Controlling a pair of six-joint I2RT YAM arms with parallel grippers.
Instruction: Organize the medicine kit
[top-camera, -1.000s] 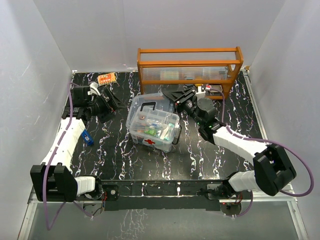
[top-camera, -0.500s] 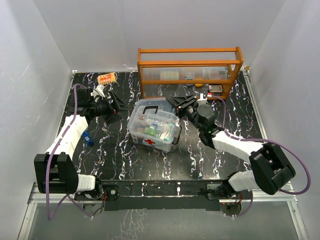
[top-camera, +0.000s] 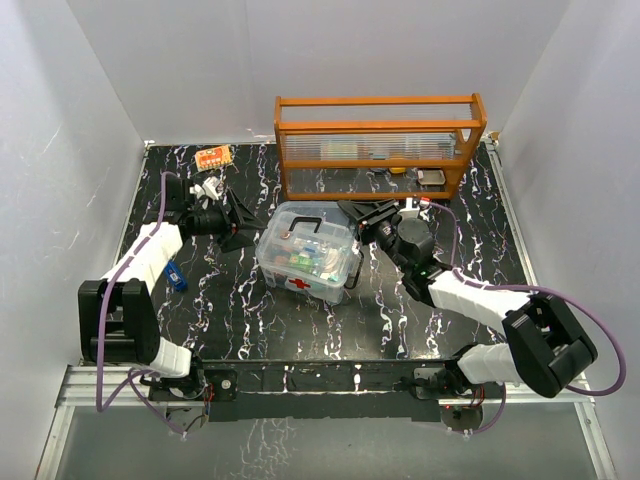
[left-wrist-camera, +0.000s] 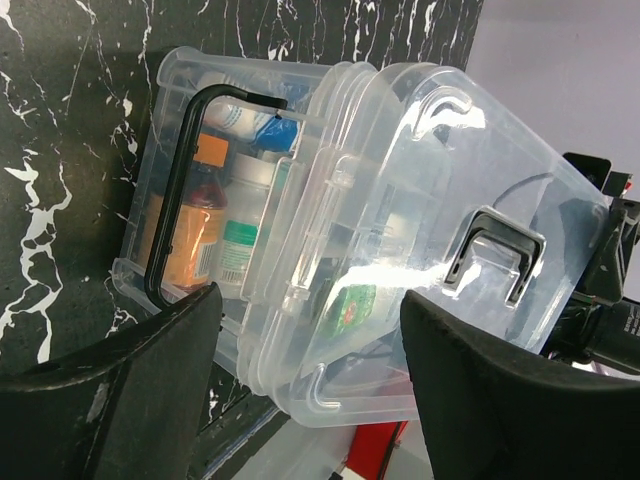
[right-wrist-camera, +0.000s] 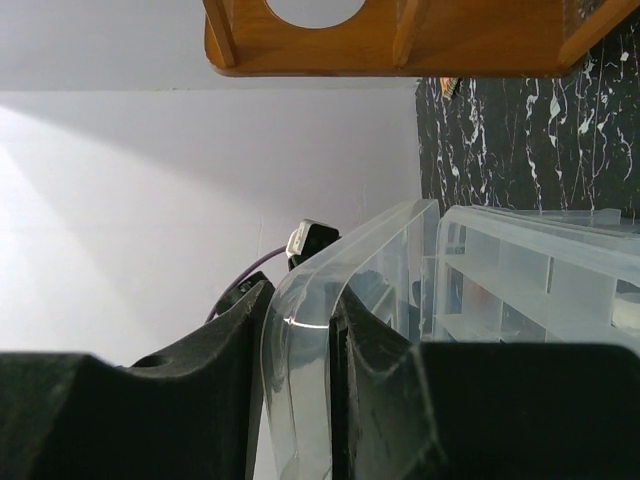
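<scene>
Medicine kit (top-camera: 305, 262), a clear box with a red cross on its near side, sits at the centre of the black marbled table (top-camera: 230, 310), apparently midway through being closed. At centre right, the right gripper (right-wrist-camera: 300, 300) pinches the edge of the clear lid (left-wrist-camera: 440, 220), which hangs tilted over the box and reaches its left rim. At centre left, the left gripper (left-wrist-camera: 310, 300) faces the box with fingers spread, holding nothing. The step in hand looks to be seating the lid. Next it would need squaring with the rim and lowering flat, perhaps with the free gripper steadying the box. Inside are an amber bottle (left-wrist-camera: 185, 235), a smaller bottle (left-wrist-camera: 238, 258), a green packet (left-wrist-camera: 350, 305) and a divided tray (right-wrist-camera: 540, 285). Beyond, at the top of the frame, an orange wooden rack (top-camera: 380, 130) holds small items too blurred to name.
</scene>
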